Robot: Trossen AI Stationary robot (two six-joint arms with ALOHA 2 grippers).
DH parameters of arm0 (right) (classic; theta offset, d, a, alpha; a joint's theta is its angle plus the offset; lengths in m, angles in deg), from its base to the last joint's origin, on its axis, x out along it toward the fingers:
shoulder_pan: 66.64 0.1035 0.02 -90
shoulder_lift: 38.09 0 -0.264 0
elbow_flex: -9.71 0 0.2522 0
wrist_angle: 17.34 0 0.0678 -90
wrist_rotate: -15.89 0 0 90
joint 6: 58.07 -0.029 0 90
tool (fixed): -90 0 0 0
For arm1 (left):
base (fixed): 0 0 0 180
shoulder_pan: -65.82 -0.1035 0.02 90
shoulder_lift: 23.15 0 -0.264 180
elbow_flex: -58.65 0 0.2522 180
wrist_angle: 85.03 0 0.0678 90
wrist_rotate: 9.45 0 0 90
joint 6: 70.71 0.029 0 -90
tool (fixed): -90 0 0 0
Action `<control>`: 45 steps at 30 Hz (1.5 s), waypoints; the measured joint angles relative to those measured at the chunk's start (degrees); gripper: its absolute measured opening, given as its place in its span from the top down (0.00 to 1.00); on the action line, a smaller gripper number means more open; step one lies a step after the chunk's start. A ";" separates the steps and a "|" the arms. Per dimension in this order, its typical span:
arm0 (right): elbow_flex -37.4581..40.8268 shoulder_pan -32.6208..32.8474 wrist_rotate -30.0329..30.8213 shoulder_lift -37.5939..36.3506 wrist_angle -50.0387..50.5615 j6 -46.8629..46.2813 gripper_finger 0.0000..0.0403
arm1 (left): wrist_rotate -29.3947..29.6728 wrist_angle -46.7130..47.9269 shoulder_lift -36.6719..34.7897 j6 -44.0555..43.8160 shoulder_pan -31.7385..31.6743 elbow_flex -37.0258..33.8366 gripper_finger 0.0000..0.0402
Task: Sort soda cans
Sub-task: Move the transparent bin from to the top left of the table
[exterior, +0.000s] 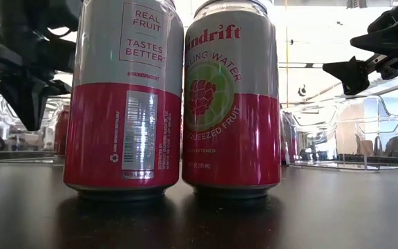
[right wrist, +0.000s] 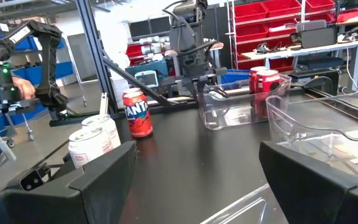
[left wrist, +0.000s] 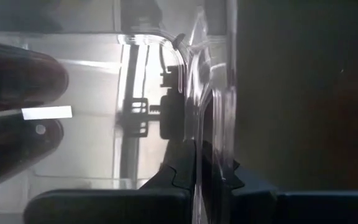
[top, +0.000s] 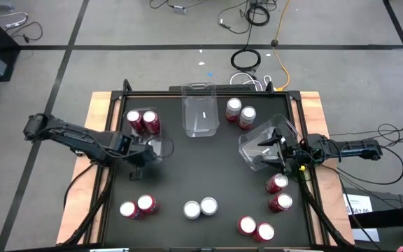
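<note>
- Left gripper (top: 147, 155) was pinched tight on the thin wall of a clear rectangular plastic bin (top: 161, 148), left of table centre.
- Right gripper (top: 277, 148) stood spread wide above a clear plastic bin (top: 256, 150) that stood at an angle on the table; it gripped nothing.
- Small red-and-silver soda cans (top: 143, 122) stood in pairs around the black table (top: 208, 175).

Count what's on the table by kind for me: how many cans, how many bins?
Soda cans: 12
Clear bins: 3
Total: 15
</note>
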 joint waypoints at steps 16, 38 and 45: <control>0.00 -0.01 0.00 0.01 0.01 -0.01 0.17 | -3.66 -4.80 9.36 5.46 -7.47 4.57 0.97; 0.00 0.01 0.00 0.01 0.01 -0.01 0.17 | -1.08 -4.83 13.77 27.45 -21.08 8.68 0.97; 0.00 0.01 0.00 0.01 0.00 -0.01 0.17 | -1.08 -5.34 13.79 30.97 -25.27 8.68 0.97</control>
